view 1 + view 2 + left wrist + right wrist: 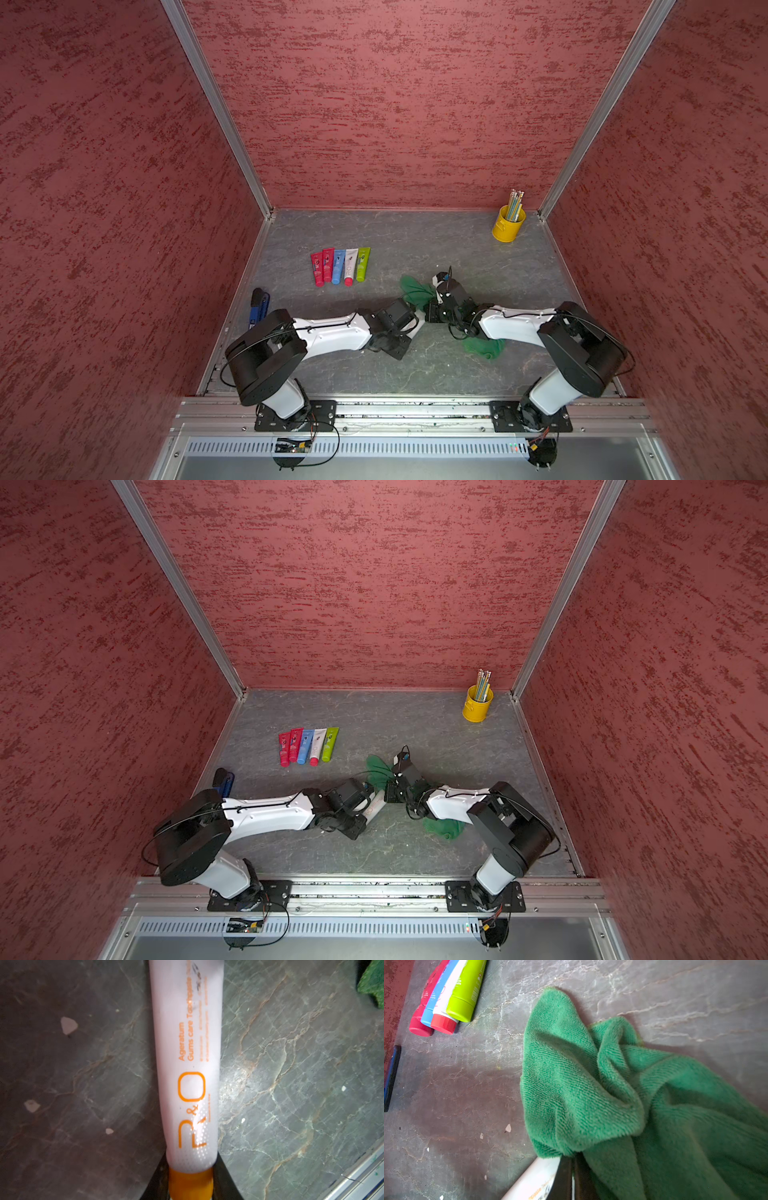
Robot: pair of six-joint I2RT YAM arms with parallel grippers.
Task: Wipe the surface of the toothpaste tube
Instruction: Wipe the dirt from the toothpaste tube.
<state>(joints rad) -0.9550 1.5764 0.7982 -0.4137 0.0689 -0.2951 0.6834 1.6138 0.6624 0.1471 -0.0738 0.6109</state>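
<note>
Toothpaste tube, white with orange print and an orange cap, was held near the middle of the surface, between the two arms. In a top view the tube showed just beyond the left wrist. The jaws of the left arm were clamped on the cap end, one dark finger on each side of it. The jaws of the right arm were pressed together on a green cloth, and the lower edge of this cloth lay against the far end of the tube. I could not tell if the tube touched the surface. Five other tubes lay side by side further back on the left, well apart from it. A dark blue object lay by the left wall, and a yellow cup with pencils stood in the far right corner.
</note>
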